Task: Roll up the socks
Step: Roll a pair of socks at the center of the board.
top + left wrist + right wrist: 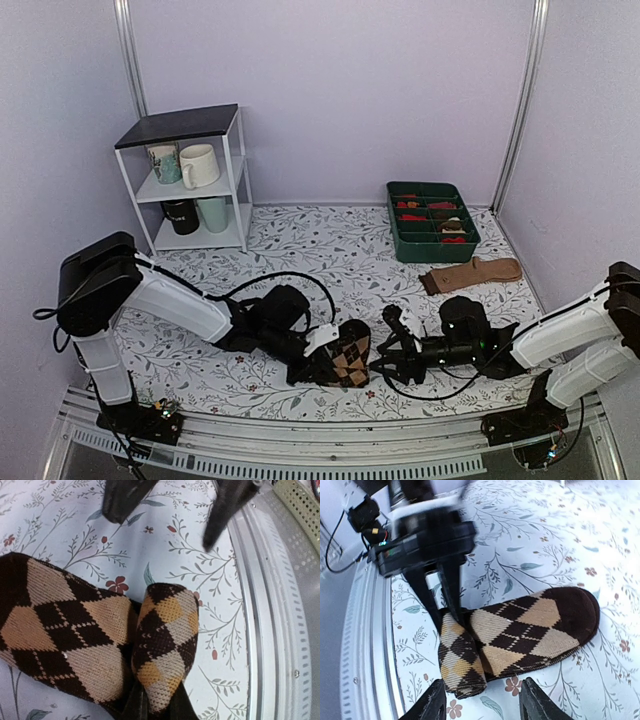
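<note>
- The long dark brown knit socks with tan-orange argyle diamonds (520, 630) are lying on the floral-printed tabletop (560, 535), near its front edge and between the two arms.
- One end of the socks is doubled over into a short, thick fold (165, 640). The rest of their length is lying flat and unrolled.
- The left jaws are pressing closed on that fold, with a finger on either side of the doubled knit.
- The right jaws are standing open with nothing between them, hanging close to the fold on the side facing the right arm. Whether they are touching the fabric cannot be told.
- The rolling seems to be only just starting: one turn is made, and nearly the whole length is waiting.
- The next move is probably calling for the pinched fold to be carried over onto the flat part, towards the rounded far end.
- The right jaws would be helping by steadying the fabric, since the soft knit is likely to spring open if let go.
</note>
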Robot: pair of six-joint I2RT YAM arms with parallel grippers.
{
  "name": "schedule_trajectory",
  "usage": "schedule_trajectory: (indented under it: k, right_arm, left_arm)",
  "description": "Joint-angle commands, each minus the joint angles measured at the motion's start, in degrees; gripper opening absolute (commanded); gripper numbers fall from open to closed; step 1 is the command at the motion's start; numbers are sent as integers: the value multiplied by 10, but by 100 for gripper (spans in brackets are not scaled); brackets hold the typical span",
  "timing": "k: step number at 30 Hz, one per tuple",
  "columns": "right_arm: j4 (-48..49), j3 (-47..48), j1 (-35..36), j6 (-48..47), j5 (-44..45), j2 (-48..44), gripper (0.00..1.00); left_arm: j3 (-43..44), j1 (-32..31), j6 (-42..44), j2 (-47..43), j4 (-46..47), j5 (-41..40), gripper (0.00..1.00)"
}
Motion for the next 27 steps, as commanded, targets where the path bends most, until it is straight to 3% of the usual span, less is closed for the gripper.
schedule_trajectory:
  k: [1,7,21,24,27]
  right_arm:
    - [76,-8,51,-89,78,13,49]
    - [84,25,114,-135,121,82,50]
    - [48,76,122,-145,136,162,49]
    - [44,76,122,-125,138,174,43]
    - [33,83,121,-111,137,184,28]
  left_arm:
    - [-8,20,-59,48,-114,62,0]
    - [-5,41,-85,66,-132,97,0]
    - [-4,47,-89,96,-129,105,0]
    - [-5,48,-88,96,-126,105,0]
    - [-4,48,-86,93,-121,100,2]
